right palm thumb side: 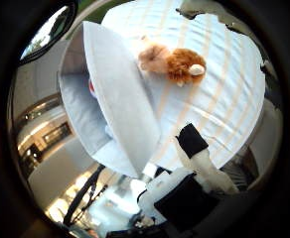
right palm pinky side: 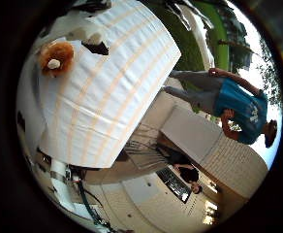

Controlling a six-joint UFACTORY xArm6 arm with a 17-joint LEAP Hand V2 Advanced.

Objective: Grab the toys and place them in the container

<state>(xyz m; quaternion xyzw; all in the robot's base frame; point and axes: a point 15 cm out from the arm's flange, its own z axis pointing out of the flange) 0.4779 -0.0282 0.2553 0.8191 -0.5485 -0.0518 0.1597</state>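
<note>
A fluffy orange-brown plush toy [right palm thumb side: 172, 62] with a white patch lies on the white striped tablecloth [right palm thumb side: 224, 89]. It also shows in the little finger side view [right palm pinky side: 56, 58], close to my hand. A pale grey rectangular container [right palm thumb side: 120, 94] stands on the cloth right beside the toy, and something red [right palm thumb side: 91, 87] shows inside it. My right hand [right palm thumb side: 197, 164] hovers low over the table, close to the toy. Its white and black fingers [right palm thumb side: 190, 139] are relaxed and hold nothing.
The cloth-covered table [right palm pinky side: 112, 87] has long edges that drop to a paved floor [right palm pinky side: 161, 199]. A dark metal frame [right palm pinky side: 141, 148] stands on the floor beside the table.
</note>
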